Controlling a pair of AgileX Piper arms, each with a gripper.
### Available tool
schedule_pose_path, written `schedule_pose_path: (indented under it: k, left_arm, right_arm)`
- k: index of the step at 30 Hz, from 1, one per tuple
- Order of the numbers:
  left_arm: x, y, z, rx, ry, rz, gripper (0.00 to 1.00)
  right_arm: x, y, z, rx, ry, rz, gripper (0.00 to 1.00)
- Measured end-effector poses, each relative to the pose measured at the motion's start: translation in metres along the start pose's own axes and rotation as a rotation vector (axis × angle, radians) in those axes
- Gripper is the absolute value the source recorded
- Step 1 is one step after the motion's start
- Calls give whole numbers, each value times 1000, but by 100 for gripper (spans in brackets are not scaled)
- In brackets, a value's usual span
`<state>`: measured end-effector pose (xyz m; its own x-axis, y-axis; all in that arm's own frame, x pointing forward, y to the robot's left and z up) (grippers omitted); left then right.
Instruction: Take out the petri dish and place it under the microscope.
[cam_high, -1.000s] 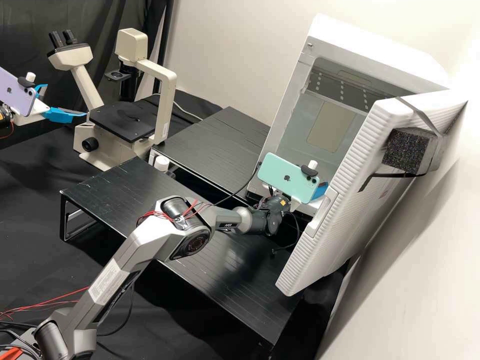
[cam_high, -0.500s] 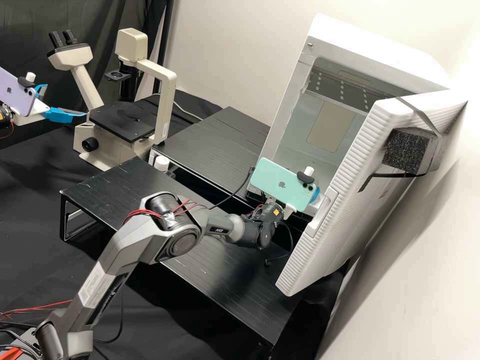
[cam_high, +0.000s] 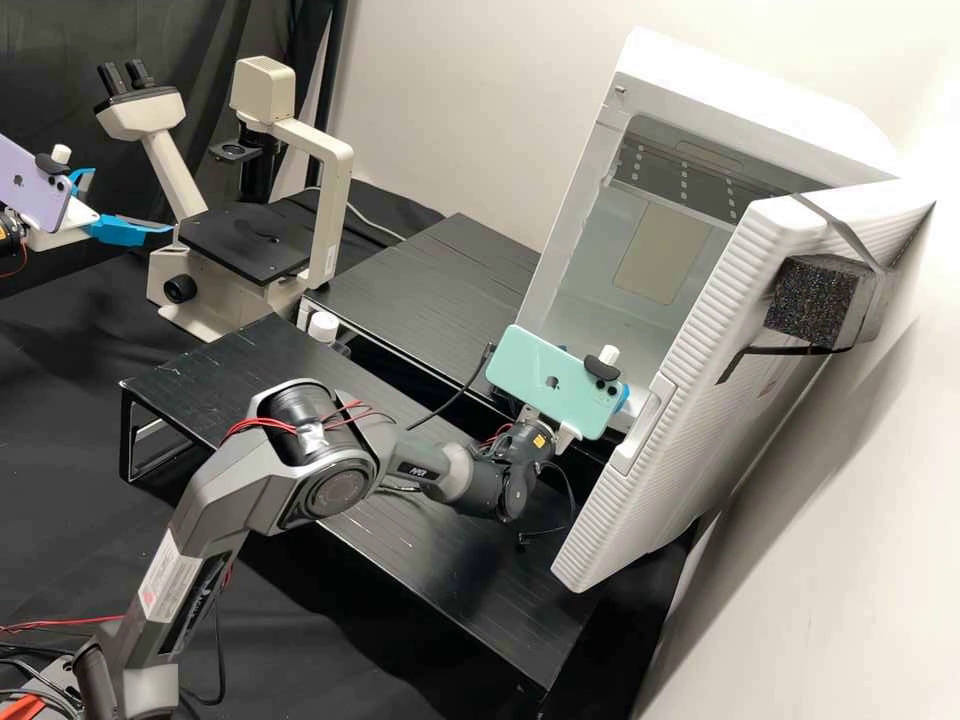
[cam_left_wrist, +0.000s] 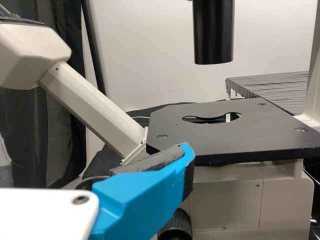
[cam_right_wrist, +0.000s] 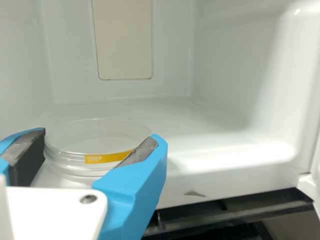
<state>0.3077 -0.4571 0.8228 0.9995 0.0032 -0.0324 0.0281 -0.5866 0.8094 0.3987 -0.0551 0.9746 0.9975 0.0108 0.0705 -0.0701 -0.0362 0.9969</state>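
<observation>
The microscope (cam_high: 330, 200) stands at the back left, its black stage (cam_high: 245, 240) bare. My left gripper (cam_high: 125, 203) is beside it, open and holding nothing; in the left wrist view a blue finger of the left gripper (cam_left_wrist: 145, 192) lies before the stage (cam_left_wrist: 225, 135). At the white cabinet's mouth is my right gripper (cam_high: 623, 397), mostly behind the green phone. In the right wrist view the right gripper (cam_right_wrist: 95, 150) is shut on the clear petri dish (cam_right_wrist: 95, 134), which has a yellow label and sits between the dark pads.
The white cabinet (cam_high: 610, 150) has its ribbed door (cam_high: 690, 400) swung out on the right, close to the right gripper. Low black tables (cam_high: 430, 285) stand between cabinet and microscope. A white-capped object (cam_high: 323, 327) is between the tables.
The right arm has drawn back from the cabinet, toward the lower left in the high view, with its phone moving the same way. The left arm has kept still.
</observation>
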Motion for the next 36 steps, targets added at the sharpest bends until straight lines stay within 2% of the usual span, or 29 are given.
schedule_pose_path:
  k: [11,22,28,32,36]
  left_arm:
    - [0,0,0,0,0,0,100]
    - [0,0,0,0,0,0,100]
    - [0,0,0,0,0,0,100]
    - [0,0,0,0,0,0,100]
    - [0,0,0,0,0,0,100]
  right_arm:
    - [-38,2,7,36,12,29,0]
    - [-93,-7,-6,85,105,74,0]
    - [-131,-24,-20,126,108,88,0]
    - [-158,-39,-36,131,111,73,0]
    - [-178,-58,-62,122,169,34,0]
